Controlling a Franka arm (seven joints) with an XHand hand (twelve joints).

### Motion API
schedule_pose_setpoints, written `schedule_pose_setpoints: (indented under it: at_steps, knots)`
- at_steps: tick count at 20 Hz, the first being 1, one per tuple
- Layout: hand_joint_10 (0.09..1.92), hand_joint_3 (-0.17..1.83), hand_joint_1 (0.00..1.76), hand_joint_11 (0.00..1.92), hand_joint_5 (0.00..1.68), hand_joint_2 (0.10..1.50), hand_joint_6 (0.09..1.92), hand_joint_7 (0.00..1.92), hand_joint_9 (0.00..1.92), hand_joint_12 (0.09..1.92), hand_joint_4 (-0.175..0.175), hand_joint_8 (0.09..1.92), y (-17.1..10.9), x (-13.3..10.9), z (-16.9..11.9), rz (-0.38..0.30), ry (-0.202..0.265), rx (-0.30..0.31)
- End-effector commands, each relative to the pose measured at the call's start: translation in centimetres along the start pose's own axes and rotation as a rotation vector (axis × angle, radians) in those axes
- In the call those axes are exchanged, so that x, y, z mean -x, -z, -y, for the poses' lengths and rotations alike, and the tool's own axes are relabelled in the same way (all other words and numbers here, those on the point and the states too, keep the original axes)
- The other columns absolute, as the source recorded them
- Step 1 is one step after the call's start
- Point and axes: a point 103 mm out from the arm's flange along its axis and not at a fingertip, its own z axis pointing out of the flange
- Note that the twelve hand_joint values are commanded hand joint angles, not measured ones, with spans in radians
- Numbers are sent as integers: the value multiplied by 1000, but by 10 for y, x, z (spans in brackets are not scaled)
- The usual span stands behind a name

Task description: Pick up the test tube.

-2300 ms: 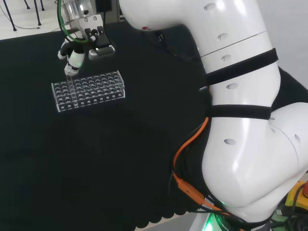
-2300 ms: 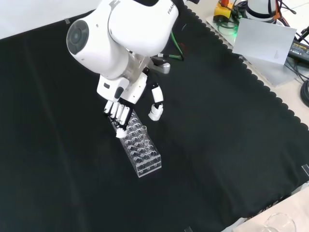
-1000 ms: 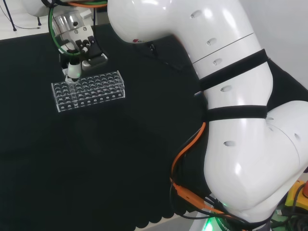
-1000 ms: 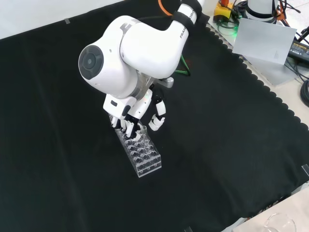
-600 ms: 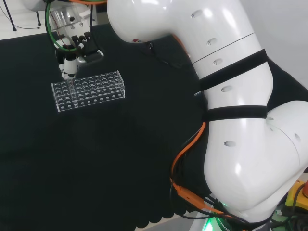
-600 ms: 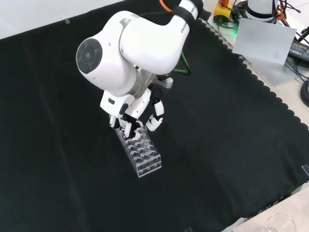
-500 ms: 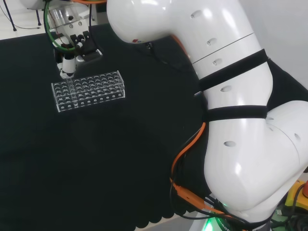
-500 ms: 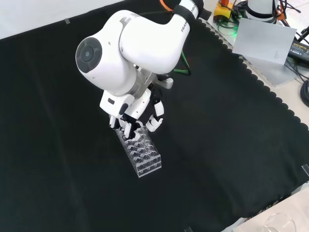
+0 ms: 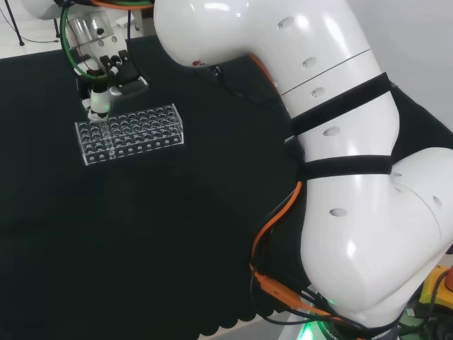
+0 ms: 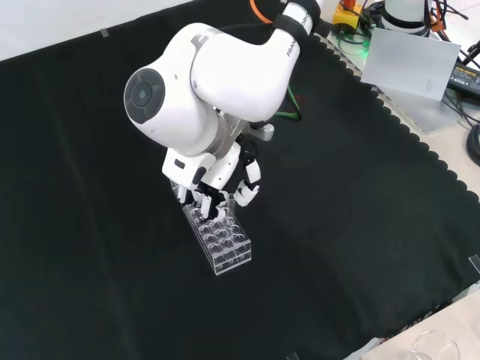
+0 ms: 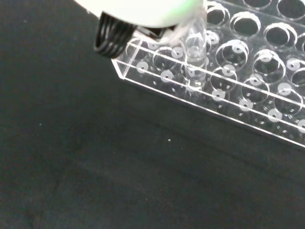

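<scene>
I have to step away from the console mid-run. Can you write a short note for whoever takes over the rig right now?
Robot hand: down at the end of the clear rack nearest the arm, fingers curled over the test tube; contact not clearly visible.
Test tube: upright, still seated in a hole near the rack's corner.
Rack: on the black cloth, otherwise looks empty.
Done: approach to the tube.
Left: confirm the grasp, then lift the tube straight out of the rack.

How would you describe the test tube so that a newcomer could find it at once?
Find the clear rack on the black cloth, under the hand. At the rack's end nearest the hand stands one clear test tube. It alone rises above the rack's top; the holes beside it look empty.
</scene>
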Motion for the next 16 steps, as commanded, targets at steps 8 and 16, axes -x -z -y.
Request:
schedule_pose_setpoints:
  at_steps: [8, 16]
  knots:
    - [726, 865, 1152, 488, 648, 557, 1034, 1174, 1007, 1421, -175, 824, -4, 10, 2, 32, -25, -2]
    - [714, 866, 1159, 532, 717, 560, 1025, 1260, 1049, 1402, -175, 794, -6, 1, -4, 0, -28, -13]
